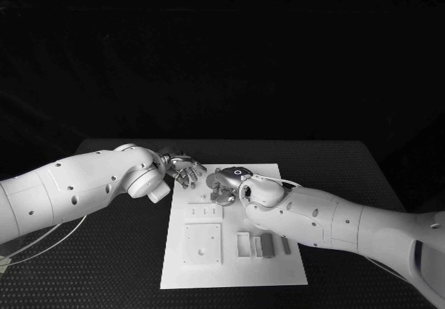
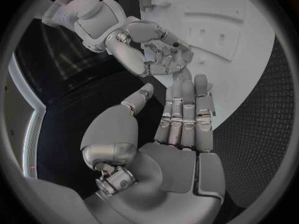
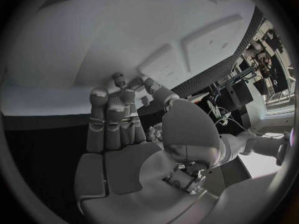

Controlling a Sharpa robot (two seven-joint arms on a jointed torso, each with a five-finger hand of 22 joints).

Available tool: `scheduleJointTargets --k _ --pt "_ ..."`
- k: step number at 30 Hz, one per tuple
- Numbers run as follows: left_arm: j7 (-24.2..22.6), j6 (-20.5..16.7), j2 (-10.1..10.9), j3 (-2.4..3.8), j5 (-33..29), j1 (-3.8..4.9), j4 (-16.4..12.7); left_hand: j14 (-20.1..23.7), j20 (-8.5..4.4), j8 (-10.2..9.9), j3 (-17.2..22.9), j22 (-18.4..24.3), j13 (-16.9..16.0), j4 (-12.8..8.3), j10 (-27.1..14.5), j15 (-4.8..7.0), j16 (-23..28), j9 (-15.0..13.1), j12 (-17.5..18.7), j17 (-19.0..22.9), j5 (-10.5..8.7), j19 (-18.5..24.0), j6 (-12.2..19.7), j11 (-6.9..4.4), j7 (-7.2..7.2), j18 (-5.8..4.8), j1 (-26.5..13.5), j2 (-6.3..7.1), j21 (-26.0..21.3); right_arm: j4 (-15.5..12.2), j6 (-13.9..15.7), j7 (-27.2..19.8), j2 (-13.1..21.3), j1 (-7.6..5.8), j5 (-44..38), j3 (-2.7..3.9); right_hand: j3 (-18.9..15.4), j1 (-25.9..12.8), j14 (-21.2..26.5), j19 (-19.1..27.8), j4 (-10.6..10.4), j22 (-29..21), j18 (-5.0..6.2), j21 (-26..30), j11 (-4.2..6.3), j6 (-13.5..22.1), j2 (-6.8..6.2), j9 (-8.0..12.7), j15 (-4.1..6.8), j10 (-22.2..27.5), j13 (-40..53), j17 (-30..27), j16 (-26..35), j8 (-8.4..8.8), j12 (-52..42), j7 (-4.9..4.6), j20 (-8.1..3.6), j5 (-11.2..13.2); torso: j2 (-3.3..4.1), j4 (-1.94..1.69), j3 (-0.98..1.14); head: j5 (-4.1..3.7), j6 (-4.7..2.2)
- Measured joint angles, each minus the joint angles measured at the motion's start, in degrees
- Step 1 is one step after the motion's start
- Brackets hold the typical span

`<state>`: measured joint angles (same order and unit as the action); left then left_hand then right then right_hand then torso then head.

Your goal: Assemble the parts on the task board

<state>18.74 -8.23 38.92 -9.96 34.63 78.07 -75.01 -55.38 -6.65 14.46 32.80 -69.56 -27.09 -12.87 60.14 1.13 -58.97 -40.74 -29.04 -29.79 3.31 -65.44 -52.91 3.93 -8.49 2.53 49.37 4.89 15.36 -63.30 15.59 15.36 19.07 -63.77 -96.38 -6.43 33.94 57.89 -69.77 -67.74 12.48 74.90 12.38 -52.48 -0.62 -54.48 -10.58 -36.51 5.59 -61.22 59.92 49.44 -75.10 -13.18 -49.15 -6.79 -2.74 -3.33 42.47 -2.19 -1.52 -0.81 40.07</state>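
Note:
The white task board (image 1: 236, 270) lies in the middle of the black table. Several small grey parts (image 1: 267, 244) stand in a row near its right side. My left hand (image 1: 186, 168) hovers at the board's far left corner, fingers (image 2: 187, 109) partly curled and thumb apart, holding nothing. My right hand (image 1: 226, 183) is over the board's far end, close to the left one. Its fingers (image 2: 165, 57) curl inward just beyond my left fingertips. Whether something small sits between its thumb (image 3: 181, 129) and fingers (image 3: 115, 109) is hidden.
Two raised white blocks (image 1: 203, 212) (image 1: 202, 243) with holes sit on the board's left half. They also appear on the board (image 3: 93, 35) past my right fingers as blocks (image 3: 212, 42). Black table (image 1: 111, 257) surrounds the board on all sides.

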Motion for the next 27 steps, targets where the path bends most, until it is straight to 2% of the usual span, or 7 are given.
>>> scheduleJointTargets --k 9,17,22,27 --pt "0.0 0.1 0.0 0.00 0.0 0.02 -0.1 0.0 0.01 0.0 0.0 0.0 0.0 0.0 -0.1 0.00 0.0 0.0 0.0 0.0 0.00 0.0 0.1 -0.05 0.04 0.00 0.0 0.00 -0.2 0.7 0.0 -0.9 -0.3 -0.12 0.0 -0.21 0.1 2.1 0.2 0.1 1.8 0.0 0.01 0.0 0.21 0.0 2.39 -0.3 0.20 0.2 -0.4 0.1 0.0 -0.18 -0.4 0.01 0.09 0.0 0.04 0.03 0.01 0.09 0.15" --pt "0.0 0.2 0.0 0.00 0.0 0.01 -0.1 0.0 0.01 0.0 0.0 0.0 0.1 0.0 -0.1 0.00 0.0 0.0 0.0 0.1 0.00 0.0 0.1 -0.06 0.04 0.00 0.0 0.00 -0.2 1.0 0.2 -1.1 -0.6 -0.09 -0.1 -0.39 -0.5 2.1 0.3 0.2 2.4 0.0 0.01 0.0 0.21 0.1 2.36 -0.4 0.14 0.2 -0.6 0.1 0.0 -0.20 -0.6 0.12 0.22 0.0 0.04 0.04 0.04 0.19 0.35" --pt "0.0 0.2 0.0 0.00 0.0 0.01 -0.2 0.0 0.01 0.0 0.0 0.0 0.0 0.0 -0.1 0.00 0.0 0.0 0.0 0.1 0.00 0.0 0.1 -0.06 0.04 0.00 0.0 0.00 -0.2 1.0 0.6 -1.0 -0.7 -0.09 -1.1 -0.70 -0.5 1.8 0.3 0.3 2.4 0.0 0.01 0.0 0.01 0.2 1.61 -0.4 0.13 0.4 -0.7 0.1 0.0 -0.22 -0.6 0.21 0.30 0.0 0.01 0.07 0.04 0.23 0.42" --pt "0.0 0.3 0.0 0.00 0.0 0.01 -0.2 0.0 0.02 0.0 0.0 0.0 0.0 0.0 -0.1 0.00 0.0 0.0 0.0 0.1 0.00 0.0 0.1 -0.06 0.05 0.00 0.0 0.00 -0.2 0.9 1.0 -0.8 -0.7 -0.06 -2.3 -0.94 -0.5 2.0 0.3 0.3 2.4 0.0 0.01 0.0 0.00 0.2 1.20 -0.3 0.12 0.4 -0.8 0.1 0.0 0.50 -0.6 0.22 0.31 0.0 0.00 0.07 0.04 0.24 0.48"
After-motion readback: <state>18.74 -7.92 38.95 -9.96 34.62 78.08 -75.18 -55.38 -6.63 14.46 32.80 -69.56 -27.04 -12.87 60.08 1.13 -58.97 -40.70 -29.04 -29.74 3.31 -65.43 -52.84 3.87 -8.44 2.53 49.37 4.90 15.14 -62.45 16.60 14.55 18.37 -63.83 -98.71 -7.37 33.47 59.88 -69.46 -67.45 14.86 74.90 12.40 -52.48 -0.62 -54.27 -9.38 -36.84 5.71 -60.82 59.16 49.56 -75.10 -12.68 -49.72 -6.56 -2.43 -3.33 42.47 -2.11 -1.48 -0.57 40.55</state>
